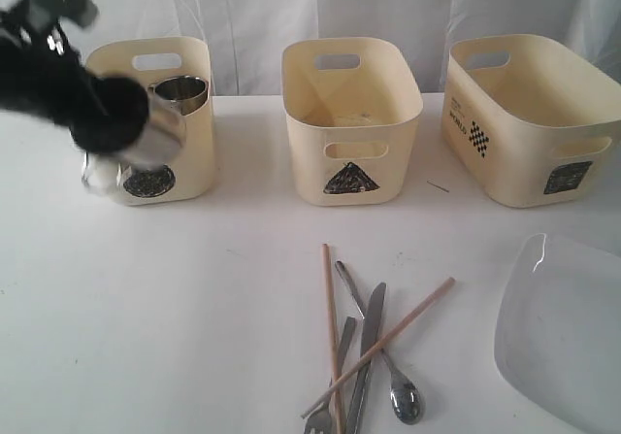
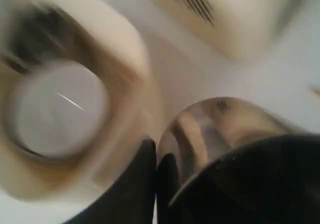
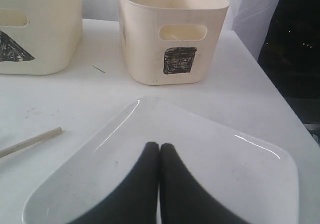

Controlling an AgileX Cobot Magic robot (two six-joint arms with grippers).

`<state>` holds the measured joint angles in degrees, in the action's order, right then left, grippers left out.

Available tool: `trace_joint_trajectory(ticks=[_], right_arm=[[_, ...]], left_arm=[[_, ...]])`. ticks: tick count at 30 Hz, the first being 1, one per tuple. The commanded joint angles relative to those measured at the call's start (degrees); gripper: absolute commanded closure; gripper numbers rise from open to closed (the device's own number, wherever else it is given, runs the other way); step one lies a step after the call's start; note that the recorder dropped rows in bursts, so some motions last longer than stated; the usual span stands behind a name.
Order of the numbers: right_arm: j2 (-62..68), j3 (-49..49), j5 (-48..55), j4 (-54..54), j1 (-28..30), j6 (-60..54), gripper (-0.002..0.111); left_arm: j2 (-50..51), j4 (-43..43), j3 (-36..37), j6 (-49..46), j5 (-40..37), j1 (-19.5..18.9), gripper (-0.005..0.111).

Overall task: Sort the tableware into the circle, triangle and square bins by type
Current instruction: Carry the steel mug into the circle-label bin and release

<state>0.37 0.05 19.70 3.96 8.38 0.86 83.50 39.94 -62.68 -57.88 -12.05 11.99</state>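
Well, my left claw (image 2: 157,151) hung at the front of the circle bin (image 1: 191,157), which stood on the left of three cream bins along the back of the white table (image 1: 146,308). A steel mug (image 1: 160,133) sat tilted right against it, level with the bin's front wall and seemingly clear of the tabletop. My wrist view was badly smeared. The fingers (image 2: 142,184) looked drawn close together beside the mug's rim, and they clenched part of it. The second mug (image 1: 181,92) stood inside the circle bin by its right wall, its rim showing above the edge. The triangle bin (image 1: 310,152) was in the middle and the square bin (image 1: 524,157) on the right. Near the table's front edge two chopsticks (image 1: 328,298) crossed each other among the knife (image 1: 371,342), fork (image 1: 330,417) and spoon (image 1: 404,400). My right claw (image 3: 159,146) was clenched on nothing, its fingertips pressed together over the large white plate (image 1: 563,337), which lay at the front right, apart from the cutlery.
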Motion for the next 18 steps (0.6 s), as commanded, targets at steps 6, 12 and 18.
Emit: trace_joint_trajectory(ticks=[6, 12, 18], right_arm=[[-0.37, -0.05, -0.14, 0.32, 0.21, 0.45, 0.108], [-0.37, -0.05, -0.14, 0.32, 0.21, 0.45, 0.108], [-0.37, -0.05, -0.14, 0.32, 0.21, 0.45, 0.108]], left_arm=[[-0.29, 3.33, -8.8, 15.69, 43.01, 0.09, 0.107], [9.76, -29.32, -9.07, 35.53, 55.6, 0.09, 0.107], [23.06, -37.71, -14.15, 35.07, 58.47, 0.09, 0.107]])
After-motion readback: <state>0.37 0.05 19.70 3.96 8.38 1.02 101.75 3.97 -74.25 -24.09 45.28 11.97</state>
